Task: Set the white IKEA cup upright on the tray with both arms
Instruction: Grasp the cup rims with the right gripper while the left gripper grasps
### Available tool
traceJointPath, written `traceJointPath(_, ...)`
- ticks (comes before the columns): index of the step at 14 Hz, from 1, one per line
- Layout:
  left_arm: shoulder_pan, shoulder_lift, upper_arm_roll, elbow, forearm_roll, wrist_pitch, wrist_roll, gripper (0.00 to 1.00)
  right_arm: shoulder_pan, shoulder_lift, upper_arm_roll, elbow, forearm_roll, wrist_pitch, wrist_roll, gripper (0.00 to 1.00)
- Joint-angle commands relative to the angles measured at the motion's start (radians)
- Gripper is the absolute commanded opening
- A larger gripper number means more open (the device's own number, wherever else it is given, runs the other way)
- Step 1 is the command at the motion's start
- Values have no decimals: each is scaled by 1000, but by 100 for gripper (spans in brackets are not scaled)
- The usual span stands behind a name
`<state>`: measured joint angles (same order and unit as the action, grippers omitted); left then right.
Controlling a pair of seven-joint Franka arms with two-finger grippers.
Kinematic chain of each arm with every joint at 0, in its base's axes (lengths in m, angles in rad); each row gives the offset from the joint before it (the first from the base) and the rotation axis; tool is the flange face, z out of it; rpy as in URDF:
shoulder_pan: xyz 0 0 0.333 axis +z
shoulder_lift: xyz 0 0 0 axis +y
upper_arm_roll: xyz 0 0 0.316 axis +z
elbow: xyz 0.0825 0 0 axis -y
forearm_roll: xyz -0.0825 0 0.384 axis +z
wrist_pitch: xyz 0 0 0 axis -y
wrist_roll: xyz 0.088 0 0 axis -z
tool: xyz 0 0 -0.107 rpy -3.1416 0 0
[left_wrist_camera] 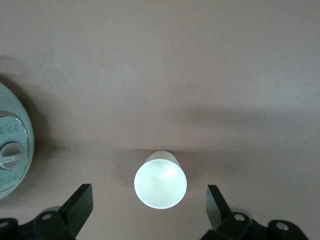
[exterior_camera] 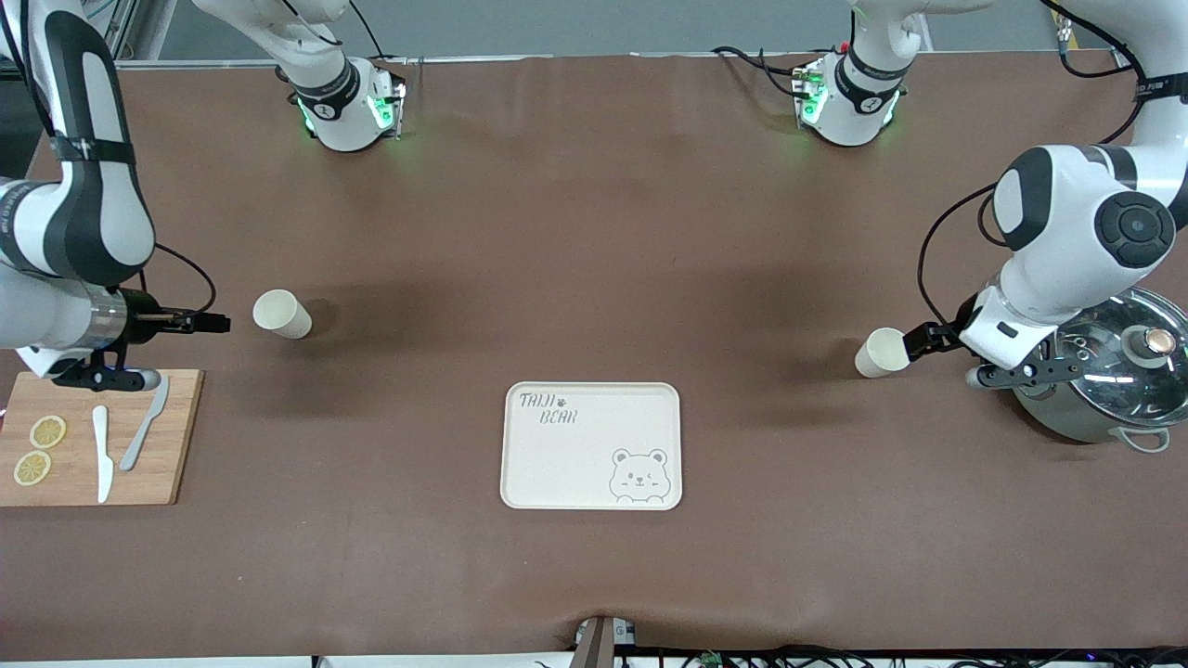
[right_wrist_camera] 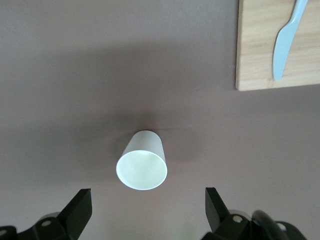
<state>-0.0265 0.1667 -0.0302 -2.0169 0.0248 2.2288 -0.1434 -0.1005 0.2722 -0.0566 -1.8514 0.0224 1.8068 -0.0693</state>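
Two white cups stand upright on a brown table, one toward each arm's end, mouths facing up. The cup (exterior_camera: 281, 314) at the right arm's end is near a cutting board (exterior_camera: 176, 445); the other cup (exterior_camera: 881, 353) is beside a steel pot (exterior_camera: 1104, 380) with a glass lid. One cream tray (exterior_camera: 557, 464) with a bear drawing sits bare between the two cups and nearer the front camera than either. The right gripper (exterior_camera: 215, 323) hangs well above its cup's mouth, jaws spread wide and holding nothing; its wrist view shows the cup (right_wrist_camera: 142, 161) centred ahead of the open fingers (right_wrist_camera: 80, 210). The left gripper (exterior_camera: 919, 340) is still well above its cup's rim, jaws likewise wide and empty, the cup (left_wrist_camera: 160, 180) centred between its fingers (left_wrist_camera: 80, 205). This looks like the approach step, with neither cup grasped yet. The next move likely calls for each gripper to close on a cup wall, then lift, keep it mouth-up and carry it to the tray. The board holds two lemon slices (exterior_camera: 39, 449) and two pale knives (exterior_camera: 121, 441).
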Motion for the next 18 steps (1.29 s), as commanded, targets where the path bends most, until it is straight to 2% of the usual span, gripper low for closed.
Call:
traceJointPath(1,-1,10,-2,-57,6,118,-12,100,-24,-50,9,-129,18,67,-6,100)
traceJointPath(3,-3,46,-2,-56,6,146,-10,100,-22,-79,9,-205,18,133,-3,100)
traceJointPath(7,36,48,0,-98,27,146,16,100,-22,-103,8,-359,18,330,-3,100)
traceJointPath(9,42,24,0,-135,27,138,40,100,-25,-102,8,-385,18,356,-3,100)
traceJointPath(13,40,51,-2,-154,27,141,51,100,-25,-94,8,-449,18,456,-3,100)
traceJointPath(16,37,74,-2,-155,27,144,50,100,-27,-87,8,-453,18,459,-1,62)
traceJointPath(18,31,97,-4,-154,27,170,42,100,-33,-79,8,-454,18,463,2,52)
